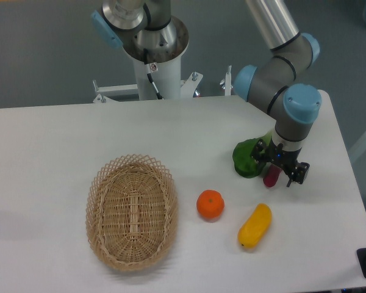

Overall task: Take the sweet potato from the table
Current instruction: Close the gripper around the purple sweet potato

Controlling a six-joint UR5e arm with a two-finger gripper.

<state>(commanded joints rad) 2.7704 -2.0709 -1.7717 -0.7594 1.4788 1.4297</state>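
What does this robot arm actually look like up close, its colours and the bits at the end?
The arm is a set of smooth silver-grey metal tubes joined by rounded grey joints with light blue caps. It rises from a white pedestal with a black cable running down it. At the tip sits a small black gripper with two short fingers.

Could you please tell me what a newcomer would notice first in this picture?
Probably the end effector lowered over the sweet potato at the table's right side, beside a green vegetable. Next, the wicker basket at front left, with an orange and a yellow vegetable to its right.
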